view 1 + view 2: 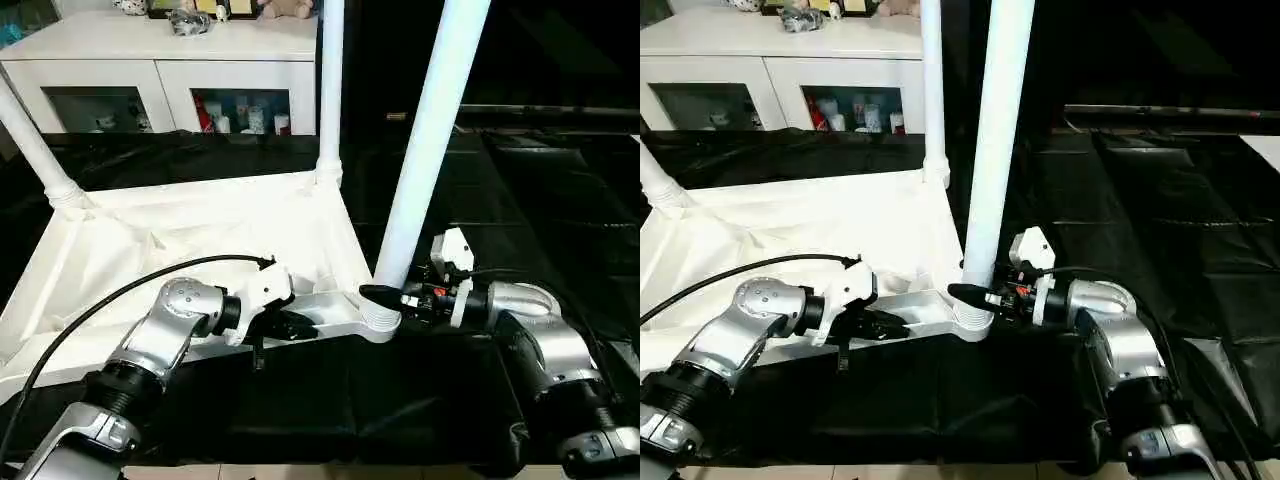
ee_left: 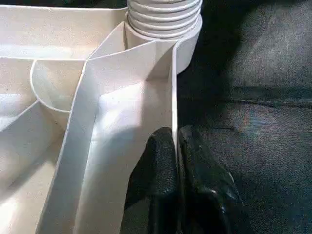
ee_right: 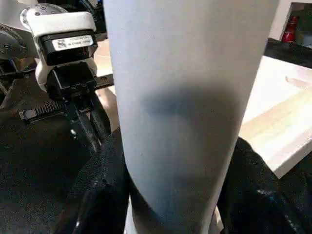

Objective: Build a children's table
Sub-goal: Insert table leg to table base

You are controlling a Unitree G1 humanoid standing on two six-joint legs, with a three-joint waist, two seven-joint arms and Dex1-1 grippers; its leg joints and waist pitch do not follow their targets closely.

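Observation:
The children's table lies upside down on the black cloth, its ribbed underside (image 1: 200, 240) facing up. Three white tube legs stand in its corner sockets: one at the far left (image 1: 35, 140), one at the far middle (image 1: 331, 80), and one at the near right corner (image 1: 430, 140). My left gripper (image 1: 300, 325) is shut on the thin front rim (image 2: 173, 97) of the top, one finger on each side, just beside the near right socket (image 2: 163, 19). My right gripper (image 1: 385, 295) is shut on the near right leg (image 3: 180, 97) low down, just above the socket.
A white cabinet (image 1: 170, 60) with glass-fronted compartments and small items on top stands at the back left. Black cloth (image 1: 400, 400) covers the work surface in front and to the right. My left arm's black cable (image 1: 120, 290) arcs over the table's underside.

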